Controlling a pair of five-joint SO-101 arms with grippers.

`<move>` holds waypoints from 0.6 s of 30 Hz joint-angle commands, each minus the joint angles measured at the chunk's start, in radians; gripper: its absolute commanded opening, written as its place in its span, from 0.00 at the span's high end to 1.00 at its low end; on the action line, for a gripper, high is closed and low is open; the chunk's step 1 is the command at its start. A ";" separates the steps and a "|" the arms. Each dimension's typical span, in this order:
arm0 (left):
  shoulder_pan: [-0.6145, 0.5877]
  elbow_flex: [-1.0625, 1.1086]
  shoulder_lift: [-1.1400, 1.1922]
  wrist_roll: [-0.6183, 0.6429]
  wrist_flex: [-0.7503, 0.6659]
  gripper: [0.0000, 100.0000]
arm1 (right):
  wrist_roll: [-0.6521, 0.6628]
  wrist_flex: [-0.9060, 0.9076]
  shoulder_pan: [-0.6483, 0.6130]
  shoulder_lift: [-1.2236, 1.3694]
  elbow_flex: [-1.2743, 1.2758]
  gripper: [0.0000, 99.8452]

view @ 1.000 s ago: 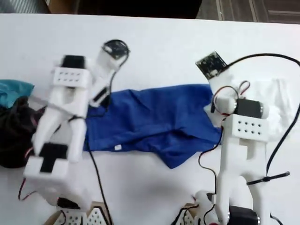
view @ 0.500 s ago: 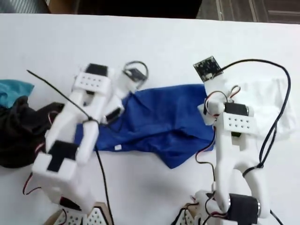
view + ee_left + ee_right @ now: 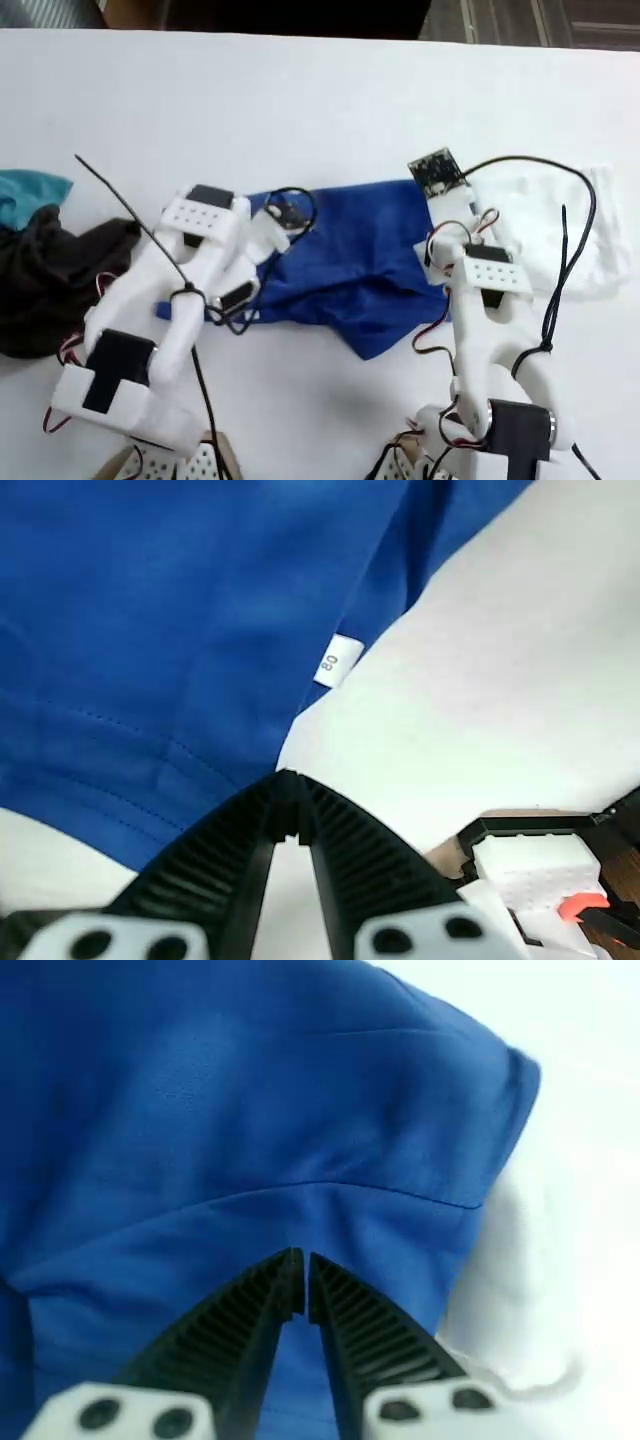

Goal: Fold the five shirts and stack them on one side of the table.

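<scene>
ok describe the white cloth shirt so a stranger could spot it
On the white table, find the blue cloth shirt spread in the middle. At its end away from the black cloth heap lies the white cloth shirt, flat. Unlike its neighbours, it nearly blends into the tabletop.

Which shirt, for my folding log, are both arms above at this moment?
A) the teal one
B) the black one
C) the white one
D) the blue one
D: the blue shirt lies between the two arms, and in the wrist views the left gripper and the right gripper are each shut above blue cloth.
</scene>
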 commanded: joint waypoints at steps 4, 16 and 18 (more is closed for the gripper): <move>-0.057 0.001 -0.044 -0.037 -0.023 0.97 | -0.026 -0.148 0.013 0.001 0.075 0.98; -0.155 0.002 -0.044 -0.206 -0.014 0.86 | -0.020 -0.151 0.007 0.001 0.077 0.98; -0.153 0.002 -0.044 -0.212 -0.014 0.80 | -0.020 -0.151 0.007 0.001 0.077 0.98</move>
